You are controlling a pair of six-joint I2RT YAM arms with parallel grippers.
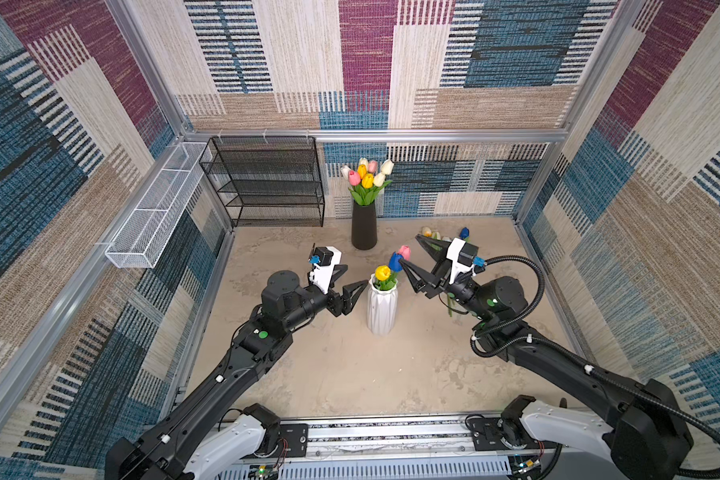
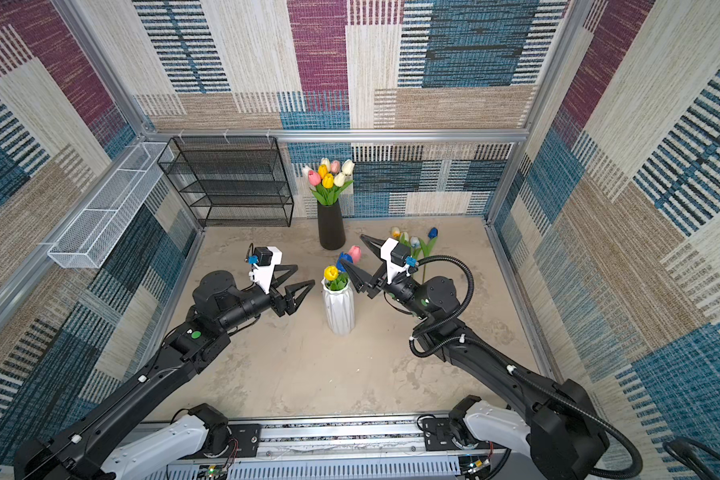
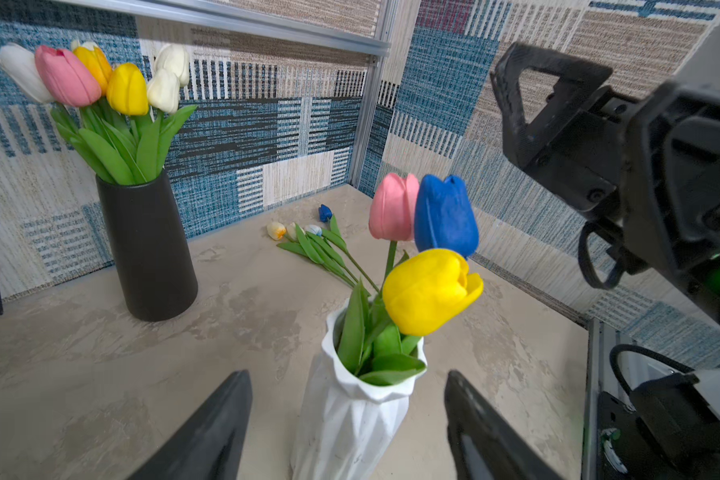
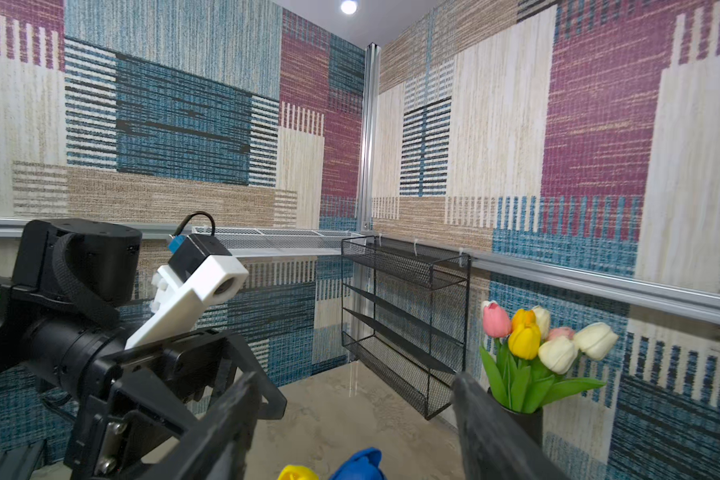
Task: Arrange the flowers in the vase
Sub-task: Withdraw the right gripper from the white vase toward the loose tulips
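Note:
The white ribbed vase stands mid-table and holds three flowers: a yellow, a blue and a pink tulip. More loose flowers lie on the table at the back right, partly hidden behind the right wrist. My left gripper hovers open just left of the vase rim, touching nothing. My right gripper is open just right of the tulip heads, holding nothing; the blue head shows low between its fingers.
A black vase with several tulips stands at the back wall. Left of it is a black mesh shelf rack, and a white mesh basket hangs on the left wall. Patterned walls close in the table.

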